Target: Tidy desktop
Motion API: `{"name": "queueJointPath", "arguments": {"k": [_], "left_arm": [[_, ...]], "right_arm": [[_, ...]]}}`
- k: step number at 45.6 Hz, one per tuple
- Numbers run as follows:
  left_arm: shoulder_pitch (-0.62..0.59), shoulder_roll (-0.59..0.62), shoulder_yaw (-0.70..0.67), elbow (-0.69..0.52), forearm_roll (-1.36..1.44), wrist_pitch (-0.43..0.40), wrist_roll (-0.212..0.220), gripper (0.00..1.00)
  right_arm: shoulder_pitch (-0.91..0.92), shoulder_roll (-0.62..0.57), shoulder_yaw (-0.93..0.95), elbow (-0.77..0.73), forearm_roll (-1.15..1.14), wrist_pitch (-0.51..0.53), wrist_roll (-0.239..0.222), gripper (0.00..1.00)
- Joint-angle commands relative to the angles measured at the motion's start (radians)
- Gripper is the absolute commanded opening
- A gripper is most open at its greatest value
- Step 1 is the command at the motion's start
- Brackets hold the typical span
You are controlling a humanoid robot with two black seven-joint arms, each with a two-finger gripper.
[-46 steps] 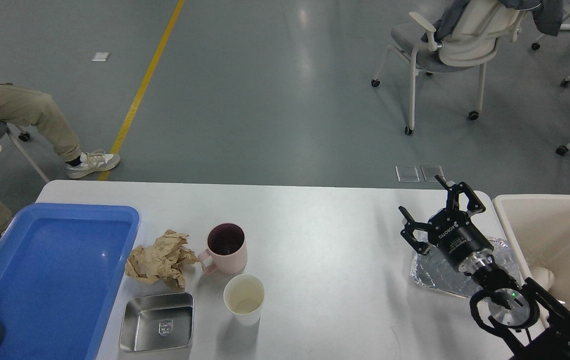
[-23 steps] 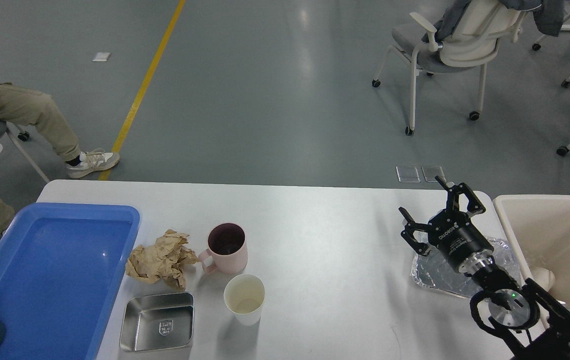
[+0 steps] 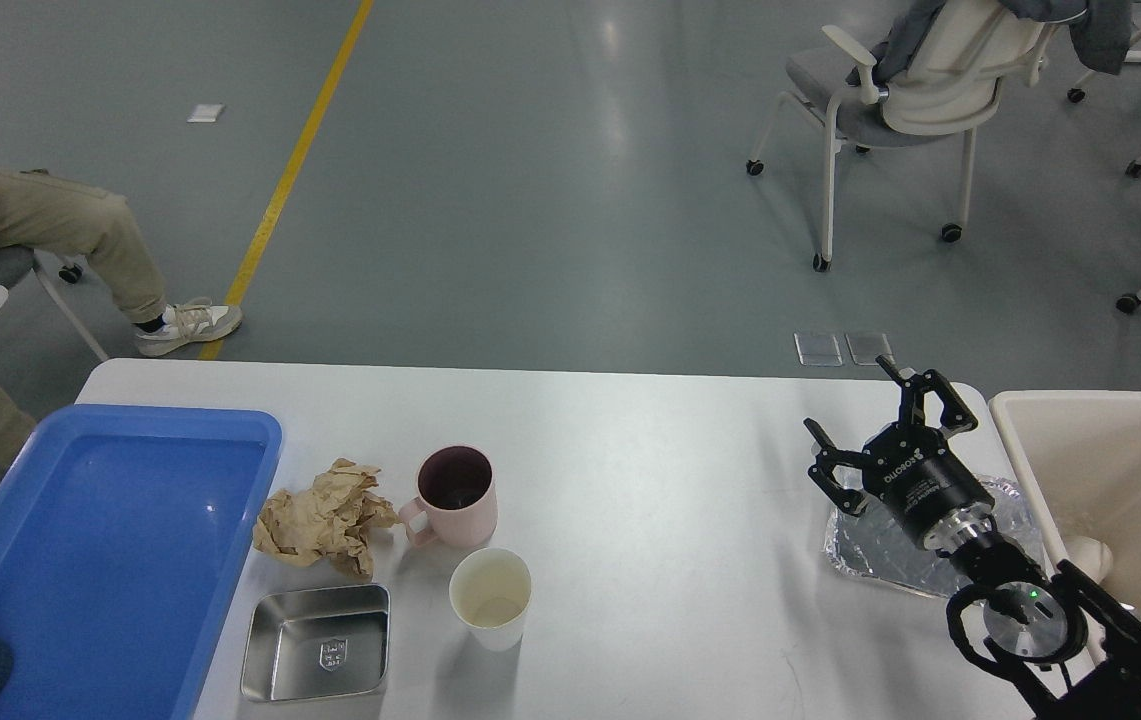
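- While the desktop (image 3: 650,470) spreads across the lower view, rigid and glossy, it isn't something to lift; only its clutter gets gripped.
- Right gripper (image 3: 880,430) hovers with fingers wide and empty above the foil (image 3: 865,550).
- Foil looks light and crushable; pinch an edge.
- Left gripper isn't visible.

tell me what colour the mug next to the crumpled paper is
Pale pink outside, dark inside: the mug shows best in the head view, the only one given.
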Motion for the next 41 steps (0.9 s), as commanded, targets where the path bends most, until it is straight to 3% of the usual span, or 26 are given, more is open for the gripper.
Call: {"name": "queueJointPath", "arguments": {"k": [1, 8, 25, 30, 36, 41], "left_arm": [[-0.193, -0.018, 0.219, 0.04, 0.106, 0.018, 0.0, 0.97], [-0.292, -0.104, 0.356, 0.04, 0.184, 0.043, 0.005, 0.97], [-0.244, -0.13, 0.355, 0.023, 0.221, 0.035, -0.008, 0.97], [-0.241, -0.122, 0.341, 0.023, 0.183, 0.011, 0.006, 0.97], [-0.22, -0.098, 0.336, 0.026, 0.03, -0.081, 0.006, 0.97], [-0.157, -0.081, 0.344, 0.024, 0.032, -0.088, 0.006, 0.97]], "right_arm": [[0.001, 0.0, 0.0, 0.0, -0.002, -0.002, 0.0, 1.0], [0.0, -0.001, 0.0, 0.0, -0.002, -0.002, 0.0, 1.0], [0.001, -0.006, -0.003, -0.001, 0.0, -0.002, -0.002, 1.0], [0.001, -0.006, -0.005, -0.003, -0.002, -0.002, 0.0, 1.0], [0.004, -0.006, -0.006, -0.003, -0.002, -0.002, -0.002, 1.0], [0.009, -0.001, -0.013, -0.006, -0.002, -0.002, -0.002, 1.0]]}}
